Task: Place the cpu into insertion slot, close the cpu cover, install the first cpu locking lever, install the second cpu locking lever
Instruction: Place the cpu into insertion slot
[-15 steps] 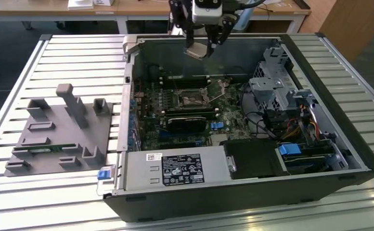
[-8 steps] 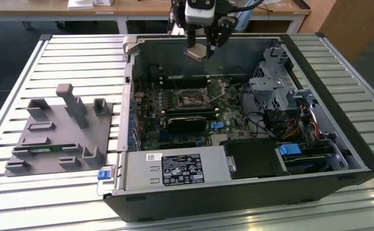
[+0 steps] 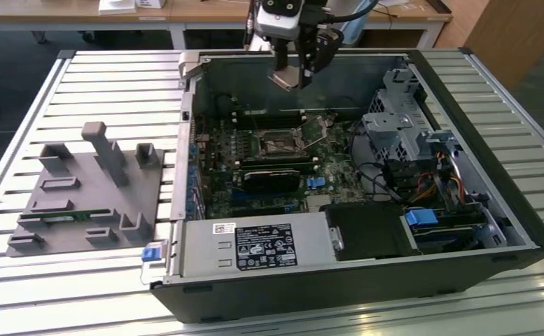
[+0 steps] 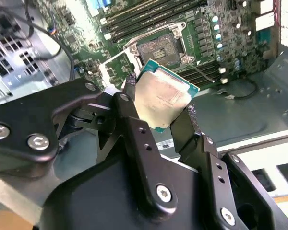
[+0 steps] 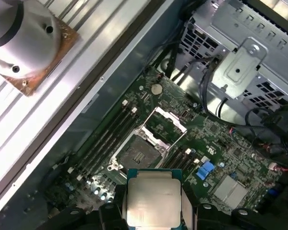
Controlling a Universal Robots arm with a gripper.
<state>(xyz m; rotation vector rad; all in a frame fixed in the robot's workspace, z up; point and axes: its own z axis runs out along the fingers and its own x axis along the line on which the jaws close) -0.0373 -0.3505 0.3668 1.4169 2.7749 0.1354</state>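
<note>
Up above the open computer case point(image 3: 393, 280), well apart from the bare socket point(image 3: 276, 145), the chip point(image 5: 152, 197) is pinched by two opposite edges between the gripper's point(image 4: 161, 98) jaws, narrowed to its width, and since it's reckoned light, stiff and probably fragile underneath, an edge hold seems well judged.

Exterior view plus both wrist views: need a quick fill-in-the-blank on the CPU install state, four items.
1. The black end effector is ___ on the small flat square silver-grey cpu.
2. The square dark-centred insertion slot with the silvery rim is ___.
3. The thin silvery metal-frame cpu cover stands ___.
4. In the exterior view the end effector hangs ___ the open black computer case.

Missing words: shut; empty; open; above.
</note>
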